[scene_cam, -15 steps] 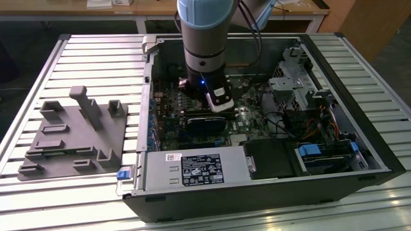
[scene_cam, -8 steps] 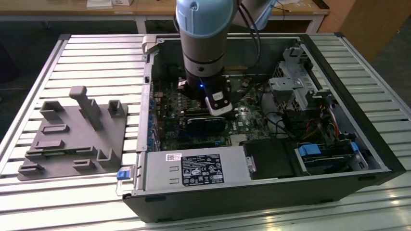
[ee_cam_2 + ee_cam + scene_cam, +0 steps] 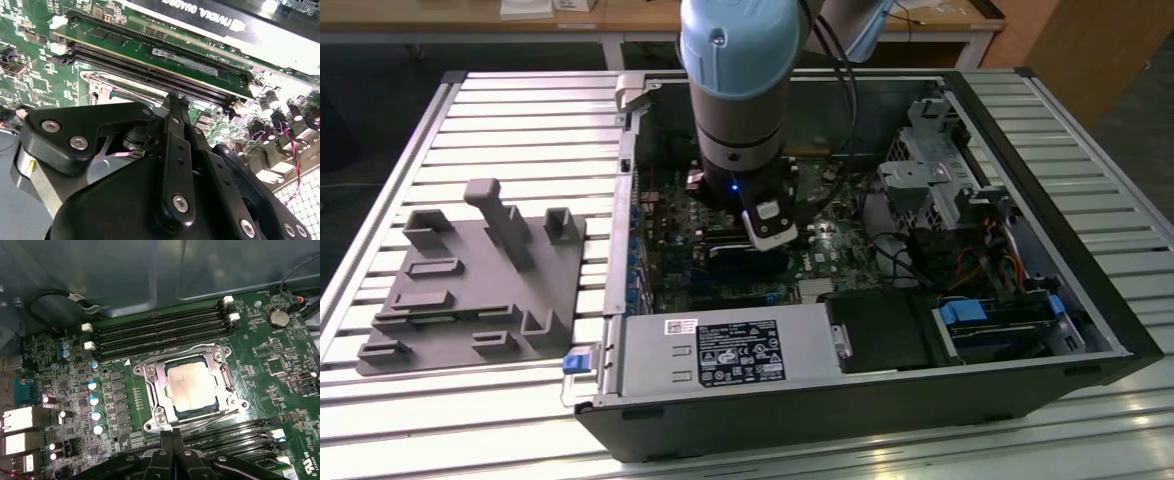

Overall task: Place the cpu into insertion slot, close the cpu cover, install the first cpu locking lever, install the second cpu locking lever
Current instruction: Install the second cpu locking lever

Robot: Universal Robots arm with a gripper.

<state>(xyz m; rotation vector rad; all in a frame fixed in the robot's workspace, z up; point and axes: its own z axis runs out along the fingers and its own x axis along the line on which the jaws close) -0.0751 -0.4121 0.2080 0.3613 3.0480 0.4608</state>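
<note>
In the first wrist view the cpu [image 3: 187, 387] lies flat in the insertion slot [image 3: 237, 404] on the green motherboard [image 3: 280, 370], its pale metal top showing. The silvery cpu cover [image 3: 159, 385] is down around it, framing the chip. Thin metal lever rods [image 3: 212, 418] run along the socket's edge nearest my fingers. My gripper [image 3: 172, 440] is shut, its two black fingers pressed together just beside that edge with nothing visible between them. The second wrist view has the same shut gripper [image 3: 172, 100] close above the socket's metal frame [image 3: 100, 85]. Seen from outside, the gripper [image 3: 767, 240] reaches down into the open computer case.
Long memory slots [image 3: 160, 330] flank the socket on two sides. A black card [image 3: 225, 20] lies past a memory module [image 3: 160, 55]. In the case [image 3: 881, 400] are a power supply [image 3: 720, 350], drive bays [image 3: 987, 320] and cables. A grey fixture [image 3: 467, 280] sits on the exterior view's left.
</note>
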